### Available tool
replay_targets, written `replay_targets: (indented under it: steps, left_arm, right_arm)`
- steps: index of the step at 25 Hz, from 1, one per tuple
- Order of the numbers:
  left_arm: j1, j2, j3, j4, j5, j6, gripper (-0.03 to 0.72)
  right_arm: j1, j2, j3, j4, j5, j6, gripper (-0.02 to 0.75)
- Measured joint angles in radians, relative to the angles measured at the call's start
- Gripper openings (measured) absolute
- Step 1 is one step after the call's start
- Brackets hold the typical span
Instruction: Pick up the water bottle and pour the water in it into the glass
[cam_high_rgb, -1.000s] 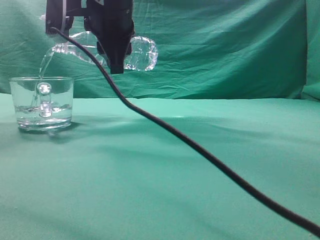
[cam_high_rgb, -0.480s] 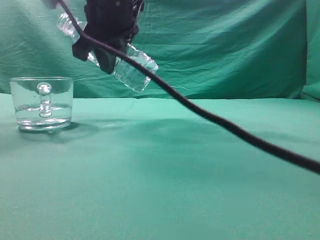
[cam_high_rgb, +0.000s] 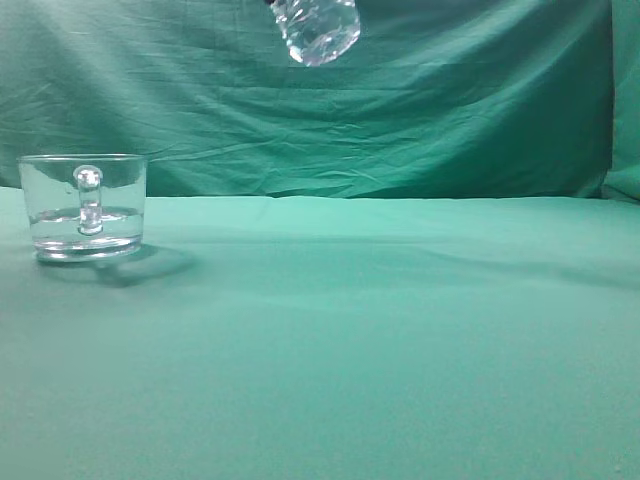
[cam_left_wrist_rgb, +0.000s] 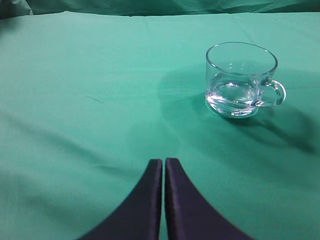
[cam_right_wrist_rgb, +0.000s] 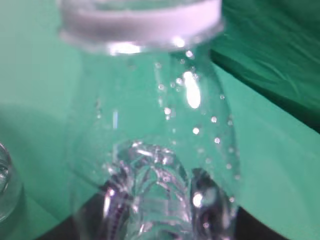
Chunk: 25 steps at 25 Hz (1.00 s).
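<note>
The glass (cam_high_rgb: 84, 205), a short clear cup with a looped handle, stands at the left of the green table and holds a shallow layer of water (cam_high_rgb: 84, 222). It also shows in the left wrist view (cam_left_wrist_rgb: 241, 79), with water (cam_left_wrist_rgb: 234, 92) in its bottom. The water bottle's ribbed base (cam_high_rgb: 318, 28) hangs at the top edge of the exterior view; the rest is out of frame. In the right wrist view the water bottle (cam_right_wrist_rgb: 155, 125) fills the frame, droplets inside, and my right gripper (cam_right_wrist_rgb: 157, 210) is shut around its body. My left gripper (cam_left_wrist_rgb: 164, 162) is shut and empty, low over the cloth.
A green cloth (cam_high_rgb: 380, 340) covers the table and hangs as a backdrop (cam_high_rgb: 450, 110) behind it. The glass's edge shows at the lower left of the right wrist view (cam_right_wrist_rgb: 6, 185).
The bottle has swung from a pouring tilt over the glass to nearly upright and risen to the right. The arm and its black cable have left the exterior view. The water stream has stopped.
</note>
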Motion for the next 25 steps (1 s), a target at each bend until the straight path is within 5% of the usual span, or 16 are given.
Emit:
replay_targets:
  steps: [15,25]
  left_arm:
    - [0.000,0.000,0.000,0.000,0.000,0.000,0.000]
    - [0.000,0.000,0.000,0.000,0.000,0.000,0.000]
  right_arm:
    - [-0.257,-0.428,0.808,0.004,-0.661,0.136,0.289]
    - [-0.342,-0.329,1.037,-0.011,-1.003,0.188,0.289]
